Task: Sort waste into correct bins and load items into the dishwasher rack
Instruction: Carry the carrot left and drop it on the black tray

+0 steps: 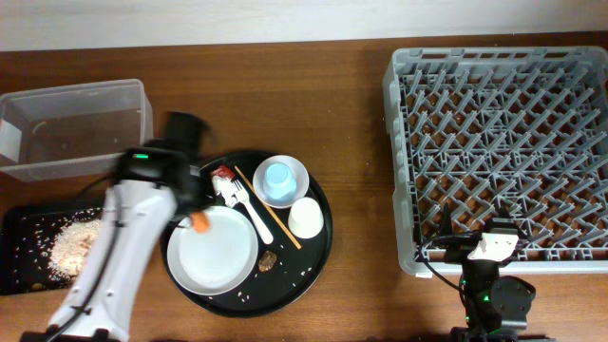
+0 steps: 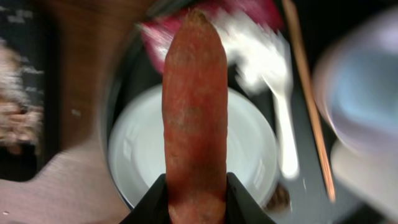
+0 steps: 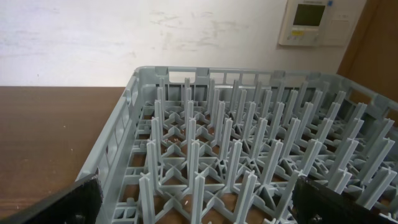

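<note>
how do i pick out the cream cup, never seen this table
Start at the round black tray left of the grey rack. At its right edge, below the white bowl holding the blue cup, stands the cream-white cup: pale, directly on the tray.

Surface [image 1: 351, 85], left: tub [image 1: 71, 92] behind, flat tray [image 1: 24, 223] holding rice [image 1: 74, 242] in front. Centre: round tray [image 1: 285, 285] bearing plate [image 1: 214, 249], fork [image 1: 249, 207], cup [image 1: 306, 218], bowl [image 1: 296, 169] containing second cup [image 1: 277, 178]. Right: dishwasher rack [image 1: 399, 171].

The left arm [image 1: 114, 237] is a long white link topped by a black joint housing [image 1: 157, 166] with a green light [image 1: 141, 157]. The right arm [image 1: 508, 299] is squat and black, with a white block [image 1: 496, 245], a green lamp [image 1: 486, 297] and thin black cables [image 1: 437, 256]; both arms' fingers [image 3: 56, 202] are matte black.
</note>
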Controlling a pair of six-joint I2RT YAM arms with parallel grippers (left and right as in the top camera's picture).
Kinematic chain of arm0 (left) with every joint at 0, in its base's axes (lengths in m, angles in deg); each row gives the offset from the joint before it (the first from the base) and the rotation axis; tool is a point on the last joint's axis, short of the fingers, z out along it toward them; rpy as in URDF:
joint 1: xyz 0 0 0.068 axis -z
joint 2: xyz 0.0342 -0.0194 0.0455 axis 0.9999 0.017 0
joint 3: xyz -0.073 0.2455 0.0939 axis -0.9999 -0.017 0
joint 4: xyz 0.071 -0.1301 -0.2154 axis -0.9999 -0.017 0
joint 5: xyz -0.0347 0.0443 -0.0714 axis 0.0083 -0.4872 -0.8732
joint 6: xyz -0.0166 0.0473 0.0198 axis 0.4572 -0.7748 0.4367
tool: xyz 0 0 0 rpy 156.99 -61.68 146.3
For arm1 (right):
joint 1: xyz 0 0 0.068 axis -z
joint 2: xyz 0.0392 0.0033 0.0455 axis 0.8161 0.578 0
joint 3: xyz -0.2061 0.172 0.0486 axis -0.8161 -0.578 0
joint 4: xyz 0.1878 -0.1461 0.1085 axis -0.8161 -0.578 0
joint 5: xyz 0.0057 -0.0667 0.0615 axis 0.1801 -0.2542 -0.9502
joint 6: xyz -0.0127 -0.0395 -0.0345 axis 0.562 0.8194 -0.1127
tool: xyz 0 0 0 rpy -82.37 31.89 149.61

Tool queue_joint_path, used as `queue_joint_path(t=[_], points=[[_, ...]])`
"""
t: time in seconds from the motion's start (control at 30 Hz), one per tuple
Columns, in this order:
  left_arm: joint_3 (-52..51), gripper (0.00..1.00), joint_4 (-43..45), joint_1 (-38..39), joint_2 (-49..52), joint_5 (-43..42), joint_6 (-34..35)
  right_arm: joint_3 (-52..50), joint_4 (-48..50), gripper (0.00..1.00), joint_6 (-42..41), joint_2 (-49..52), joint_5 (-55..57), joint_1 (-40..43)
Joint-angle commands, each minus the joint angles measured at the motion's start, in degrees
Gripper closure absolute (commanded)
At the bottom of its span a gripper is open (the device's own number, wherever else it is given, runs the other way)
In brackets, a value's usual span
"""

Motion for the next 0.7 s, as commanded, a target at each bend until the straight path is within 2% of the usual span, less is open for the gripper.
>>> queue_joint_path(t=[0.0, 0.13, 0.27, 0.6, 0.63, 0.67], points=[[1.0, 0.95, 5.7, -15.0, -1.0, -3.8, 0.1, -0.3, -0.4, 0.01, 0.0, -0.3, -0.1, 0.4], [0.6, 0.95, 12.2, -30.5, -1.0, -6.6, 3.8, -0.3, -0.4, 0.01, 0.0, -0.3, -0.1, 0.4], [-2.2, 0.94, 16.4, -41.5, 0.9, -6.6, 6.4, -0.3, -0.4, 0.01, 0.0, -0.3, -0.1, 0.4], [-3.8, 0.93, 18.5, -47.3, 18.0, -6.1, 7.3, -0.3, -0.4, 0.01, 0.0, -0.3, -0.1, 0.4], [-3.8, 0.84, 18.5, -47.7, 18.8, -5.3, 7.3, -0.3, -0.4, 0.01, 0.0, -0.3, -0.1, 0.4], [-3.8, 0.84, 18.5, -48.5, 19.9, -4.9, 7.3, -0.3, -0.4, 0.01, 0.0, -0.3, -0.1, 0.4]])
